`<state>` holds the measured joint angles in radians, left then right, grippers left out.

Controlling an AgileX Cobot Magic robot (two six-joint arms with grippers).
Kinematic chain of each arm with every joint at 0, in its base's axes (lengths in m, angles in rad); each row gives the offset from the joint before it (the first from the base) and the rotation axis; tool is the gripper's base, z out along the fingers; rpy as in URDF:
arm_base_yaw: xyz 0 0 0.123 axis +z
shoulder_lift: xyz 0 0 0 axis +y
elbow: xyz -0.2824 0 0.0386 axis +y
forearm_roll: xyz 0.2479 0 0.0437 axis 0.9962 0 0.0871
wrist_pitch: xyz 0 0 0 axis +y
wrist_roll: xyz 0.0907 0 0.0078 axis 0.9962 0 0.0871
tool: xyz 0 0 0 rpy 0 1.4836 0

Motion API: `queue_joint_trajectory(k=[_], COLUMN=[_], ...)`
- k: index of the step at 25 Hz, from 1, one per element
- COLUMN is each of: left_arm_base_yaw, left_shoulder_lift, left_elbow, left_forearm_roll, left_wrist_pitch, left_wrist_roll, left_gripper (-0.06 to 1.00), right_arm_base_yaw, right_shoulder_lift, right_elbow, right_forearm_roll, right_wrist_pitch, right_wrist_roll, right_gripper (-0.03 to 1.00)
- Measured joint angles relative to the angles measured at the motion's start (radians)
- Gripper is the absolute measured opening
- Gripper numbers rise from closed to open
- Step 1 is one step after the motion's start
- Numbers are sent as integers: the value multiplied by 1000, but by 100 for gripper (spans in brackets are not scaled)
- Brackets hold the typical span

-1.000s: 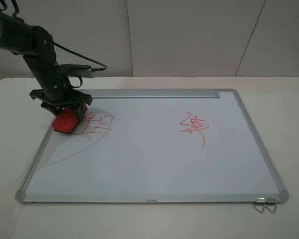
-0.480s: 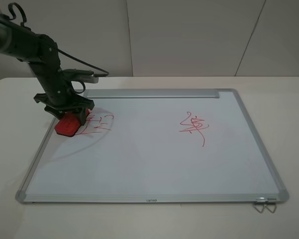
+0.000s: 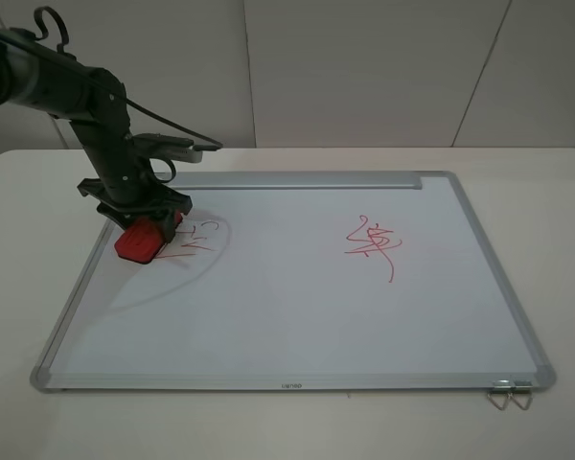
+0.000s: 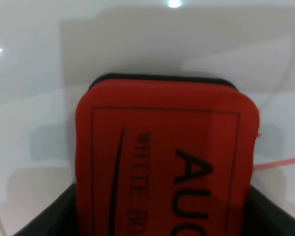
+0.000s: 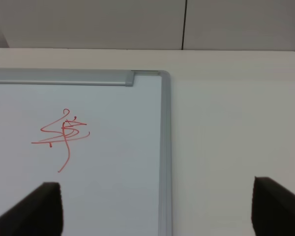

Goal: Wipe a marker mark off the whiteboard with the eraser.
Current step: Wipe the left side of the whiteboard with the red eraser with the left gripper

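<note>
From up high, the left claw [image 3: 146, 228] is squeezing the eraser [image 3: 137, 241] near the back left corner of the whiteboard [image 3: 297, 307]. The eraser's long side is slanting from the left edge toward the back. It has slid a little to the right since a second ago, and less of the marker mark [image 3: 197, 240] is showing.

Only the left wrist view is showing the eraser's [image 4: 167, 162] dark letters.

In the right wrist view, the right claw [image 5: 157, 216] is hanging wide apart, holding nothing, with the other scribble [image 5: 64, 135] ahead of it.

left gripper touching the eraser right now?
Touching. Left wrist view: the eraser sits wedged between the left gripper's dark fingers, which press both its sides with no gap.
</note>
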<state>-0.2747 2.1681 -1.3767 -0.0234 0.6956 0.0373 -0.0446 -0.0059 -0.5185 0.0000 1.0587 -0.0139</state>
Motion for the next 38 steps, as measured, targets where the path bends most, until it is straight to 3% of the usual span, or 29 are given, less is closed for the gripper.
queue_joint_trajectory(k=[13, 17, 24, 38], left_arm_base_yaw=[-364, -406, -363, -41], left_shoulder_lift=[70, 91, 100, 101], left_elbow=[-94, -132, -144, -148], left_forearm_roll=[3, 5, 14, 23], left_wrist_pitch=[-12, -11, 21, 168], left_wrist_roll=[14, -5, -13, -19], left_gripper=[58, 58, 58, 58], right_arm_base_yaw=[0, 0, 0, 0], right_shoulder_lift=[0, 0, 0, 0], right_elbow=[0, 0, 0, 0], right_forearm_roll=[0, 0, 0, 0], right_wrist_pitch=[0, 0, 0, 0], right_wrist_roll=[0, 0, 0, 0], right_gripper=[69, 69, 69, 69])
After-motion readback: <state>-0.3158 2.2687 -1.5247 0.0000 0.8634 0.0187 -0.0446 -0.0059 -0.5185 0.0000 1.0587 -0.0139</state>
